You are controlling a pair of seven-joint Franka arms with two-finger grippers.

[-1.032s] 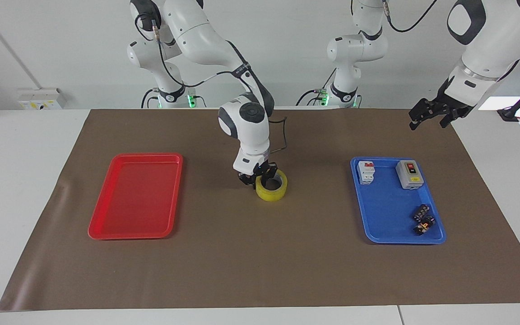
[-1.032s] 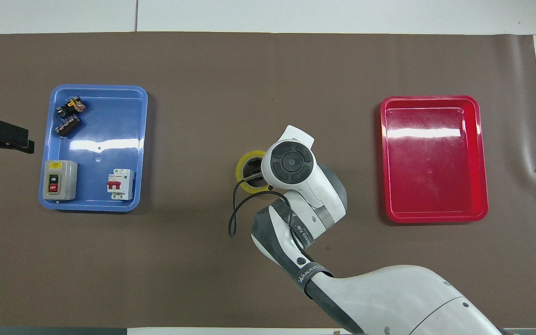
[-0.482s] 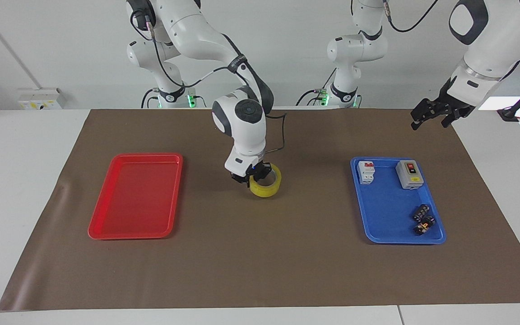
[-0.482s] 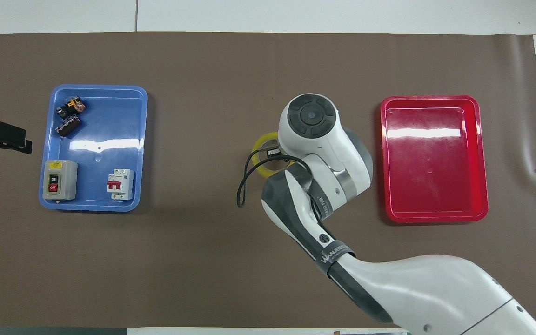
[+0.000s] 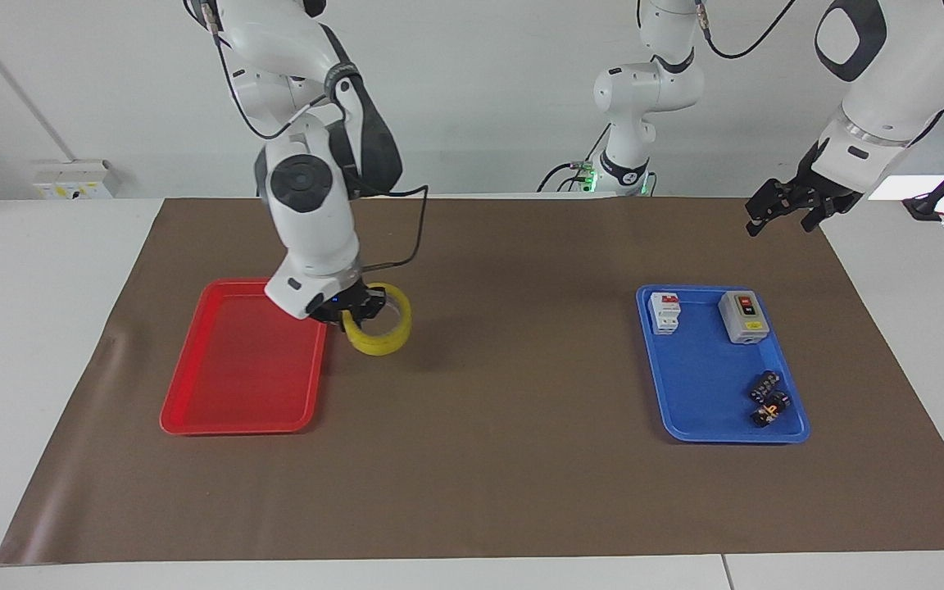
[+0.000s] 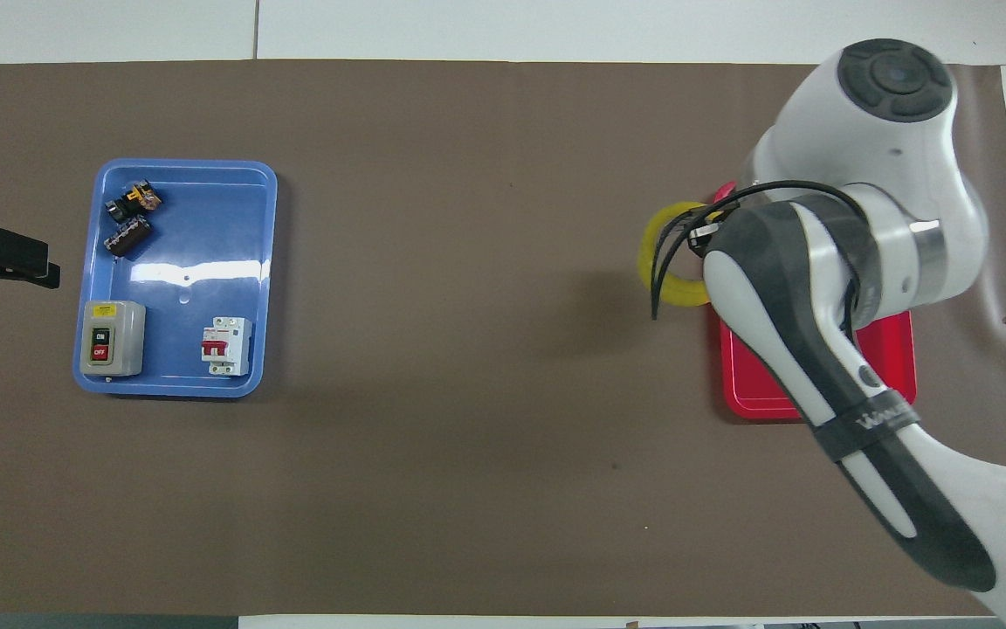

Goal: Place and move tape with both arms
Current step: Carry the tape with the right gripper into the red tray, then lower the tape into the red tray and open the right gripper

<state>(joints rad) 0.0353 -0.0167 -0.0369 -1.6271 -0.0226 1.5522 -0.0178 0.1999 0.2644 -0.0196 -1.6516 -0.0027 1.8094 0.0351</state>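
Tape (image 5: 379, 330), a yellow ring tilted on its edge, hung in the air clenched by the right gripper (image 5: 355, 306), just above the brown mat beside the red tray (image 5: 236, 385) at the right arm's end of the counter. At the left arm's end, the left gripper (image 5: 783, 205) waited in the air over the mat's edge near the blue tray (image 5: 705, 401), and its fingers were parted wide. That tray held a grey switch box (image 5: 743, 316), a white breaker (image 5: 664, 312) and small dark parts (image 5: 769, 398).
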